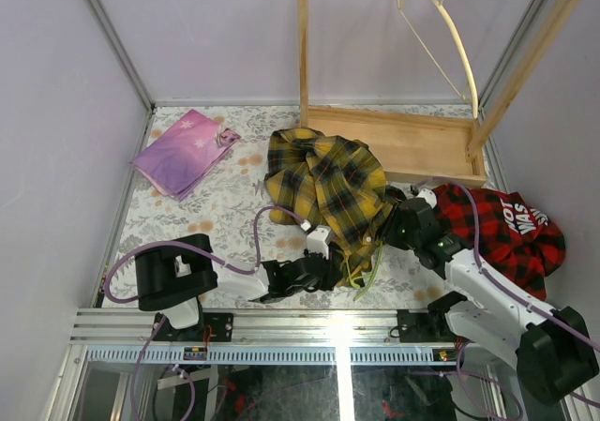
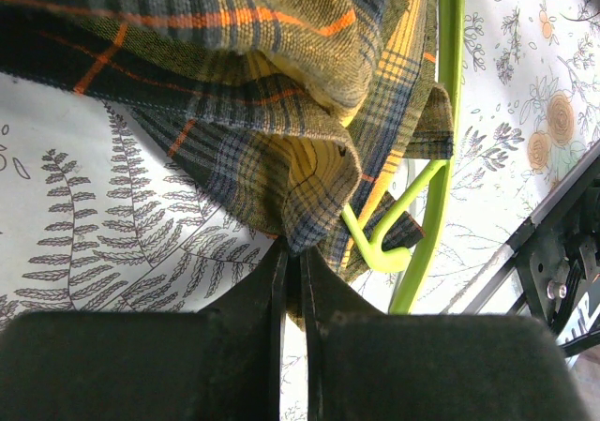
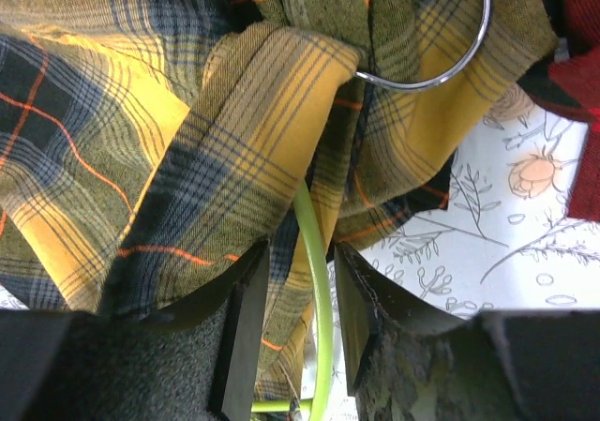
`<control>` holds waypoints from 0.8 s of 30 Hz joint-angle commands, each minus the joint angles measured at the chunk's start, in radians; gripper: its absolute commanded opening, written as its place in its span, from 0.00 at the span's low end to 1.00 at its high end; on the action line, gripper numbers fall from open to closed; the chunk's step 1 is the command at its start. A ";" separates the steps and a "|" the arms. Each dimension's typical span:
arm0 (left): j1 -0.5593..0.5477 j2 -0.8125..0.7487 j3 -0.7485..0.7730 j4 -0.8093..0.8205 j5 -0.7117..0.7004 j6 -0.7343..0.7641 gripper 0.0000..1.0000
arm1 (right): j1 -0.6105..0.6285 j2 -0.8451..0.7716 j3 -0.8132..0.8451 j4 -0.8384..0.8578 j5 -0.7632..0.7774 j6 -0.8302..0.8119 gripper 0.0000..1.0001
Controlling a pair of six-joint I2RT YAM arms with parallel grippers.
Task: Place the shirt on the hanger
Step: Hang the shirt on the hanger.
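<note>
Left jaws: closed flat on a hem corner of the shirt (image 2: 281,158), low over the table (image 2: 112,233)
Right jaws: parted, astride one thin rod of the hanger (image 3: 319,280), with a fold of shirt in the same gap; whether either pad touches the rod cannot be told
Shirt, position: bunched in a heap at mid-table, its near edge between the two arms, lying over the hanger
Hanger, position: flat under the cloth, only some of its rods and the hook (image 3: 441,74) showing
Step in hand: judged as early threading; one arm holds fabric, the other is set to take the frame, and no shoulder is yet seated on it
Next move calls for: a firm pinch on the rod alone, free of cloth, then the hem held open so a hanger arm can be fed inside the garment
Shirt, material: soft woven flannel, yellow-and-black plaid with thin orange lines; limp, deeply folded, likely to sag and snag
Hanger, material: smooth, slender, rounded yellow-green rod with a forked brace; probably slippery in a pinch
Hook, material: bright silver wire bent to a curve
Table surface: white cover printed with ferns and flowers
Nearby: red plaid garment (image 1: 506,229) beside the right arm
</note>
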 commanded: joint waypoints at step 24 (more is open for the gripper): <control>-0.014 0.035 -0.014 -0.232 0.045 0.035 0.00 | -0.170 0.097 -0.090 0.323 -0.262 -0.124 0.34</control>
